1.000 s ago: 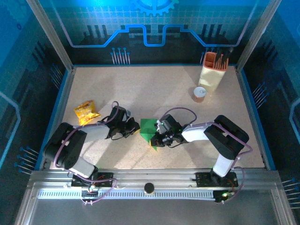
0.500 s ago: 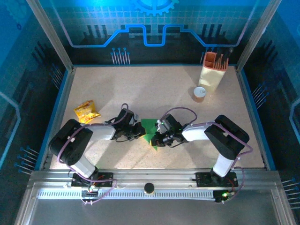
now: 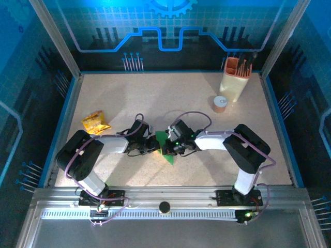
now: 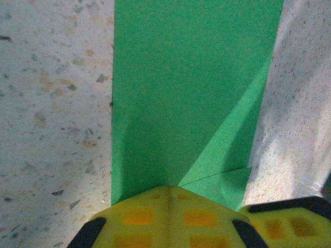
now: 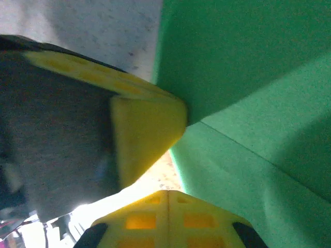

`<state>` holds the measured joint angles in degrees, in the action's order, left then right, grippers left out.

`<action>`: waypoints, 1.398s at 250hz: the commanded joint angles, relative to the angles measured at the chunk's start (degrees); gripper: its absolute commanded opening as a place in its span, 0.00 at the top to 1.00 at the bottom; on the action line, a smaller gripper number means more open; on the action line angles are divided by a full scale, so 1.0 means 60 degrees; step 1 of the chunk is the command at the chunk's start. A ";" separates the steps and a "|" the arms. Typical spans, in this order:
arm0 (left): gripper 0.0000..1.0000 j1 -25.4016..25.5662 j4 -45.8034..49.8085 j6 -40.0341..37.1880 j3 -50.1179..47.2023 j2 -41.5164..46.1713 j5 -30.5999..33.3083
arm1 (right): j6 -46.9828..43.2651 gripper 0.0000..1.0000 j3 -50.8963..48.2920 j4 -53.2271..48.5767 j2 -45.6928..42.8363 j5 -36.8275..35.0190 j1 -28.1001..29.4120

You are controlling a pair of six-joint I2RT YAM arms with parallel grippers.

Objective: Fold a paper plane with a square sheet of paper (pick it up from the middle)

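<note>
The square sheet of paper (image 3: pixel 164 141) is bright green and folded into a narrow strip with a diagonal flap. It lies flat on the speckled table between the two grippers. In the left wrist view the paper (image 4: pixel 191 93) runs straight away from my left gripper (image 4: pixel 168 188), whose yellow jaws are shut, with the tip resting on the strip's near edge. My left gripper (image 3: pixel 155 145) meets the paper from the left and my right gripper (image 3: pixel 170 147) from the right. In the right wrist view my right gripper (image 5: pixel 168 192) is shut at the edge of the paper (image 5: pixel 248 103), close to the left gripper's fingertips (image 5: pixel 147 124).
A crinkled yellow-orange snack packet (image 3: pixel 95 123) lies at the left of the table. At the back right stand a cream holder with orange tools (image 3: pixel 235 77) and a small orange-and-white cup (image 3: pixel 220 104). Blue rails edge the table.
My left gripper has moved right, up to the paper's left edge. The right gripper has shifted slightly left with the paper. Both stayed shut.
</note>
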<state>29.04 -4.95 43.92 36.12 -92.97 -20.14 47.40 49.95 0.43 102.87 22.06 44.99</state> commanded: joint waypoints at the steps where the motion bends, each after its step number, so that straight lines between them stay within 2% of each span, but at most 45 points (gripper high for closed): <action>1: 1.00 0.0002 0.0935 -0.0153 0.0082 -0.0368 0.0619 | 0.0003 0.97 0.0037 -0.0599 0.0524 -0.0341 0.0212; 199: 1.00 -0.0001 0.1091 0.0105 -0.0049 -0.0604 0.0820 | -0.0084 0.94 -0.2484 -0.1126 -0.2307 -0.0705 0.0321; 242: 1.00 0.0009 0.0976 0.0643 -0.0188 -0.0457 0.0938 | -0.0269 0.93 -0.2304 -0.1556 -0.2839 -0.0789 0.0324; 256: 1.00 0.0009 0.0702 0.1059 -0.0365 -0.0320 0.0882 | -0.0332 0.92 -0.2144 -0.1825 -0.3090 -0.1185 0.0313; 271: 1.00 0.0036 0.0255 0.1624 -0.0649 -0.0121 0.0813 | -0.0431 0.89 -0.2021 -0.2032 -0.3335 -0.1627 0.0270; 315: 1.00 0.0300 -0.1043 0.3247 -0.1402 0.0733 0.0945 | -0.0888 0.72 -0.1611 -0.1971 -0.3464 -0.2310 -0.0108; 329: 1.00 0.0358 -0.1175 0.3411 -0.1439 0.1037 0.1011 | -0.0996 0.64 -0.1587 -0.1580 -0.3371 -0.2339 -0.0184; 350: 0.97 0.0361 -0.0641 0.3233 -0.1232 0.1566 0.1171 | -0.1158 0.61 -0.1490 -0.0844 -0.3153 -0.2087 -0.0248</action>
<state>30.70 -11.77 60.03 28.62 -87.42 -16.47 42.96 39.27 -8.62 82.74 10.28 44.38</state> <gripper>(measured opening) 0.051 0.372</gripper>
